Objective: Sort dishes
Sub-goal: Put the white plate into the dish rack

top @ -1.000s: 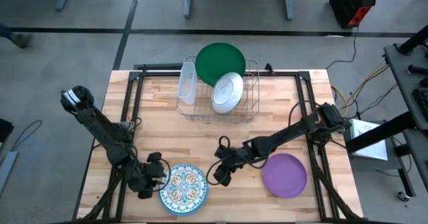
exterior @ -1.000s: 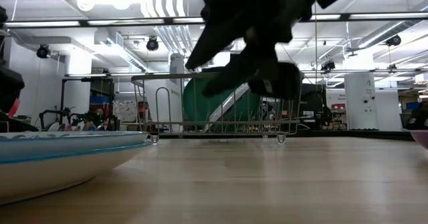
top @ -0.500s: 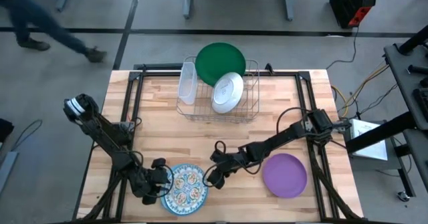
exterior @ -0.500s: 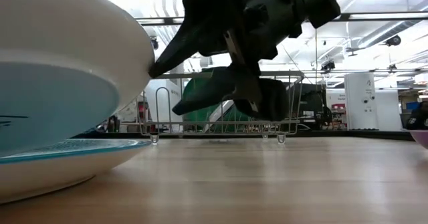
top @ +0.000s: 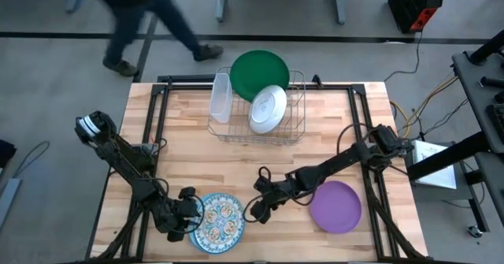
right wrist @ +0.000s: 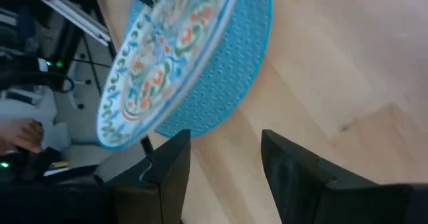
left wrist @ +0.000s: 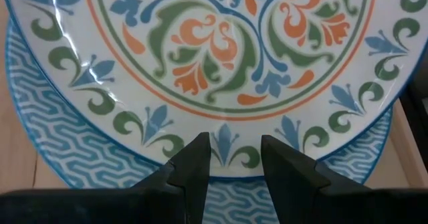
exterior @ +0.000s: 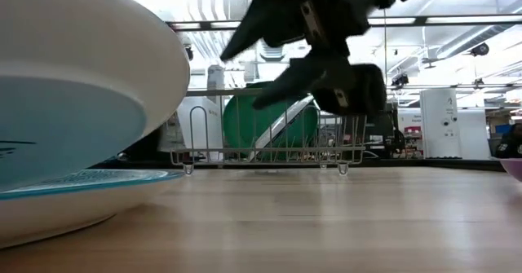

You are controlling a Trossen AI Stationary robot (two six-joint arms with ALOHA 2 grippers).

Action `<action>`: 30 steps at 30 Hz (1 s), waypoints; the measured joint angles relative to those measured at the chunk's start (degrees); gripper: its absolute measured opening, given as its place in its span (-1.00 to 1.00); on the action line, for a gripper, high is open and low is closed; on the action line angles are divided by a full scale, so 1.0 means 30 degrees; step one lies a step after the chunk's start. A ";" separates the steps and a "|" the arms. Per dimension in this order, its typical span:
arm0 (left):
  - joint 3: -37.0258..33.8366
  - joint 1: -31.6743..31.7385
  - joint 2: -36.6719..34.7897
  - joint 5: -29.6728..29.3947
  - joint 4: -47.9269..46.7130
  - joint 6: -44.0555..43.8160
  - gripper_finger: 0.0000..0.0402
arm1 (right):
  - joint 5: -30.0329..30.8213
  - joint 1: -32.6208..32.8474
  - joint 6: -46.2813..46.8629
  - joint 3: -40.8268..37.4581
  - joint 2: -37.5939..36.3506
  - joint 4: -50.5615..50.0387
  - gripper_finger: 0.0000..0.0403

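1. The left gripper (top: 189, 214) presses down on the near rim of a floral plate (left wrist: 221, 57), tilting it up off the blue-patterned plate (left wrist: 60, 164) that lies directly under it; the fingers (left wrist: 194, 167) are apart on top of the rim.
2. The right gripper (top: 256, 209) hovers just beside that plate's far edge, with its fingers spread apart and nothing between them.
3. Well beyond both grippers, the wire rack (top: 293, 130) already holds a dark green plate (top: 258, 71) and a pale-backed plate (top: 268, 108) standing on edge, with a clear tub (top: 221, 98) at one end.
4. A purple plate (top: 336, 206) lies flat just behind the right gripper, beside its arm.
5. As I judge it, 2 plates are sorted and 3 are left: the lifted floral one, the blue one below it and the purple one.
6. A person (top: 146, 12) walks past the far side of the table.
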 joint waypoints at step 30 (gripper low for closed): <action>-0.0058 0.0000 0.0022 -0.0747 0.0318 -0.0702 -0.37 | 0.1597 0.0702 0.2998 0.0007 0.0453 0.3287 -0.02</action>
